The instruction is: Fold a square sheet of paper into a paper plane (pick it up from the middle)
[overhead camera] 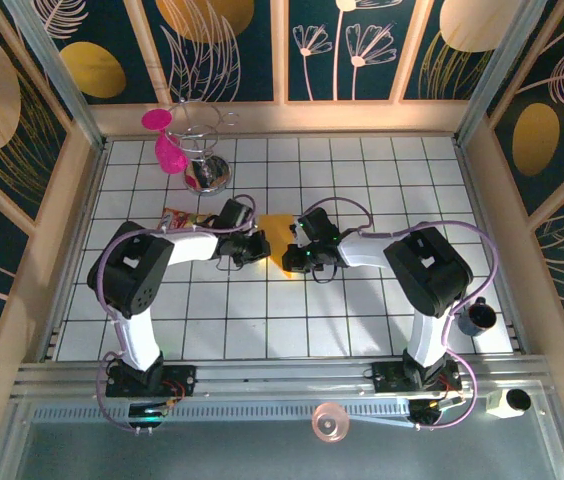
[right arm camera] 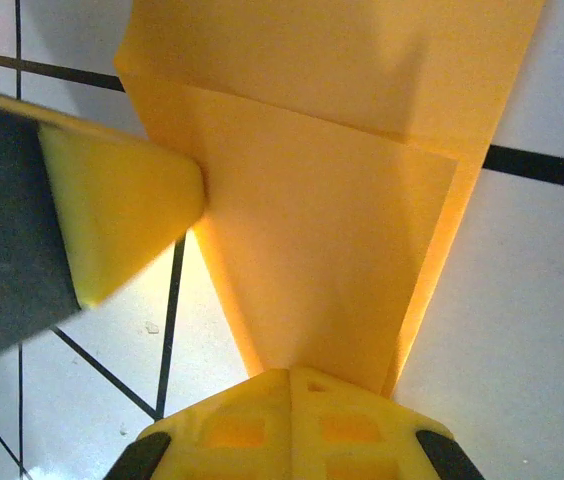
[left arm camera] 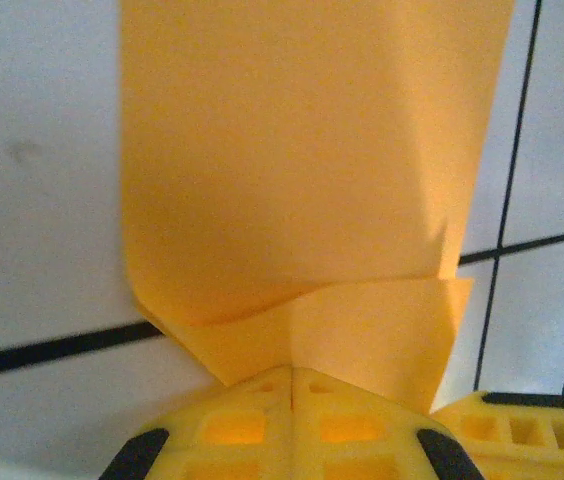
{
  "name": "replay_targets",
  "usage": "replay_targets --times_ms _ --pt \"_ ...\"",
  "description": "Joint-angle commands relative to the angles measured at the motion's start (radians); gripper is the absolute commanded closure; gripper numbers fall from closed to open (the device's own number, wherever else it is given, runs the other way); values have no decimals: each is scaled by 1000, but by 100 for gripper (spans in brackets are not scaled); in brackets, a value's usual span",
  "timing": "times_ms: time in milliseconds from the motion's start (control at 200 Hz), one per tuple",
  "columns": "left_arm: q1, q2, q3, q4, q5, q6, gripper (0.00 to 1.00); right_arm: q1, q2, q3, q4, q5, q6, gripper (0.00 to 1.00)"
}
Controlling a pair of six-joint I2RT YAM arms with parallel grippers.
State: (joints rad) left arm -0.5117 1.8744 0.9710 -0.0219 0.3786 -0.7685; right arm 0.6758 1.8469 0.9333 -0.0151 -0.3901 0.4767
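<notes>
The square sheet of paper [overhead camera: 277, 238] is orange-yellow and partly folded, with a flap doubled over one end, and it lies mid-table between both arms. My left gripper [overhead camera: 259, 246] is shut on its left edge. In the left wrist view the paper [left arm camera: 312, 170] spreads away from the closed left gripper [left arm camera: 292, 385]. My right gripper [overhead camera: 298, 256] is shut on the sheet's near right part. In the right wrist view the paper [right arm camera: 327, 250] narrows into the closed right gripper [right arm camera: 290, 385], and the left fingertip [right arm camera: 122, 215] touches its side. A finished paper plane is out of view.
A red-and-yellow snack packet [overhead camera: 176, 217] lies just left of the left wrist. A pink cup [overhead camera: 167, 150] and a shiny glass stand [overhead camera: 202, 160] sit at the back left. A dark mug [overhead camera: 477, 316] stands at the right edge.
</notes>
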Motion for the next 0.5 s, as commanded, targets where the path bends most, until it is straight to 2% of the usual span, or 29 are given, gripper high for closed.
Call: replay_targets --times_ms 0,496 --pt "69 54 36 -108 -186 47 96 -7 88 -82 -240 171 -27 100" --pt "128 66 105 -176 -251 66 95 -11 49 -95 -228 156 -30 100"
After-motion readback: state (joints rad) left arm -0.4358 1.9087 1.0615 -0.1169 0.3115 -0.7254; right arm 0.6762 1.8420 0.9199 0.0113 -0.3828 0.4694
